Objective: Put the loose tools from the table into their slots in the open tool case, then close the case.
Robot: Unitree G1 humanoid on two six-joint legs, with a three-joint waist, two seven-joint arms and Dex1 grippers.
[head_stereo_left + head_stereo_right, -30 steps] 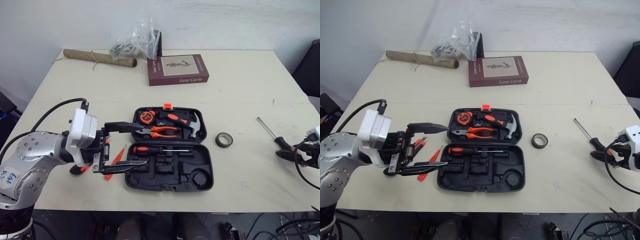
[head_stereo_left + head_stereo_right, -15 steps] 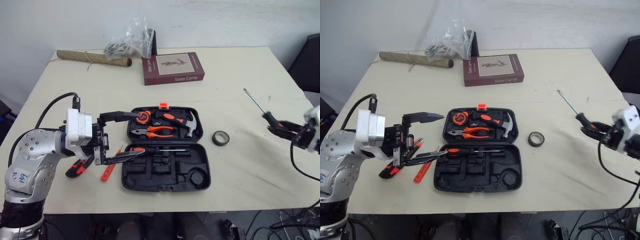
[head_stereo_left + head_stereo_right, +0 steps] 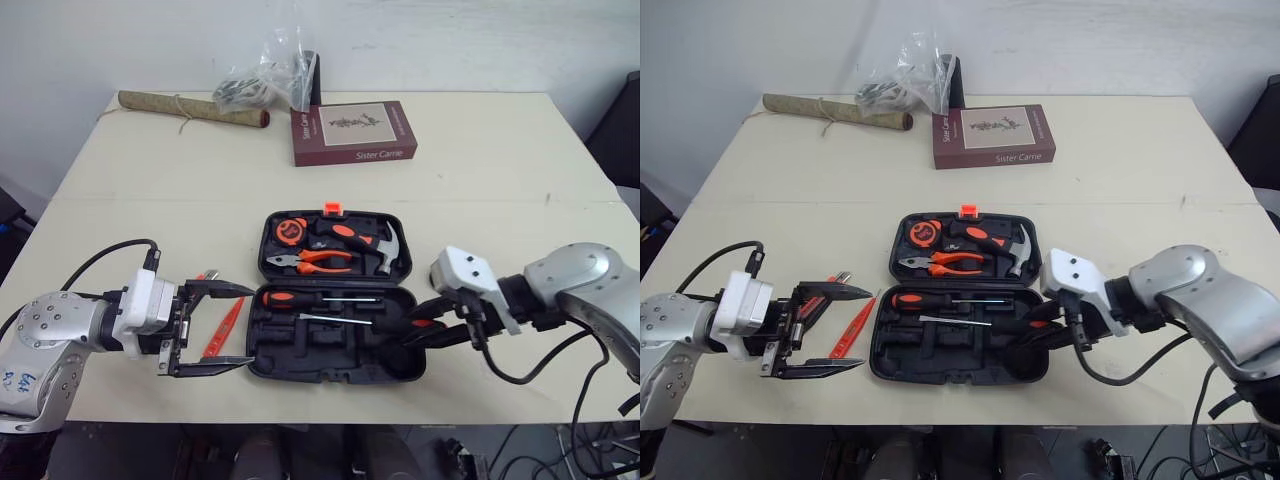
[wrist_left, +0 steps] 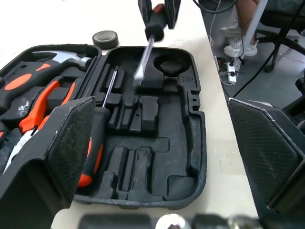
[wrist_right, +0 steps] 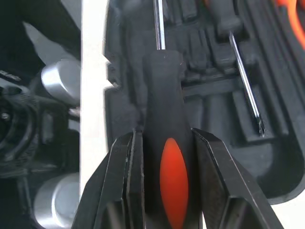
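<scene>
Your right gripper [image 3: 412, 330] clamped the screwdriver [image 5: 164, 95] by its fat handle, probably the surest hold on this light, stiff tool. Your left gripper [image 3: 235, 326] gaped wide.

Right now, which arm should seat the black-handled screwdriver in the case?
Right. The right gripper is shut on the screwdriver, its shaft over the tool case; the left gripper is open and empty beside it.

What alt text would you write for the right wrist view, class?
The right pincer grips a black-and-orange screwdriver by its handle, shaft pointing over the open tool case. A second screwdriver lies in the case.
</scene>
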